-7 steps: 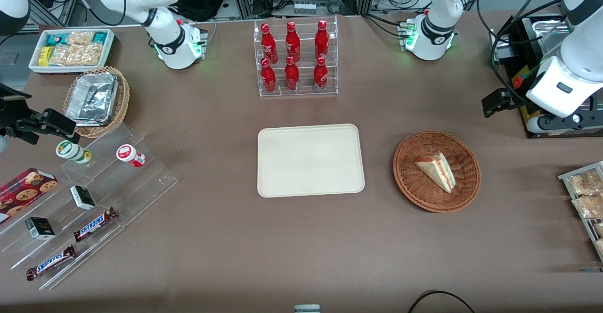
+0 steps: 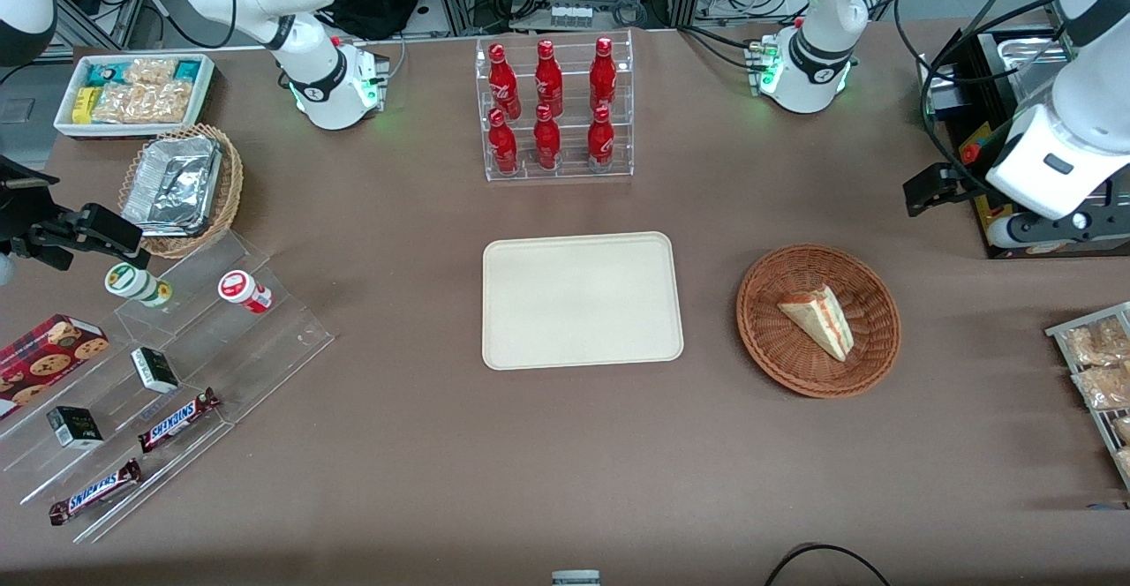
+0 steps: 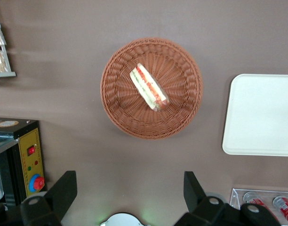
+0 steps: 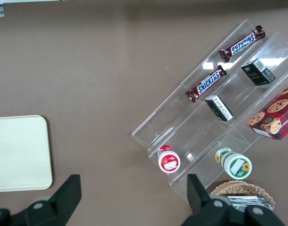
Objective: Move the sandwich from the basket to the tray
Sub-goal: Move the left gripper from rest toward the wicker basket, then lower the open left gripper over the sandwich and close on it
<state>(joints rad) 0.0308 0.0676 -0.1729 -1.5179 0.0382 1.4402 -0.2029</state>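
Note:
The sandwich [image 2: 818, 319] [image 3: 149, 87], a pale wedge with a red and green filling stripe, lies in the round reddish-brown wicker basket [image 2: 768, 339] [image 3: 120, 113]. The cream tray [image 2: 581, 300] [image 3: 261, 115] lies flat and bare on the table, beside the basket toward the parked arm's end. My gripper [image 2: 929, 191] [image 3: 129, 188] hangs high above the table, farther from the front camera than the basket and toward the working arm's end. It is open wide, with nothing between its black fingers [image 3: 64, 188].
A clear rack of red bottles [image 2: 553, 109] stands farther from the front camera than the tray. A black box with a red button [image 2: 971, 152] [image 3: 33, 181] and a rack of bagged snacks [image 2: 1095, 365] sit at the working arm's end. Display steps with candy bars [image 2: 177, 418] lie toward the parked arm's end.

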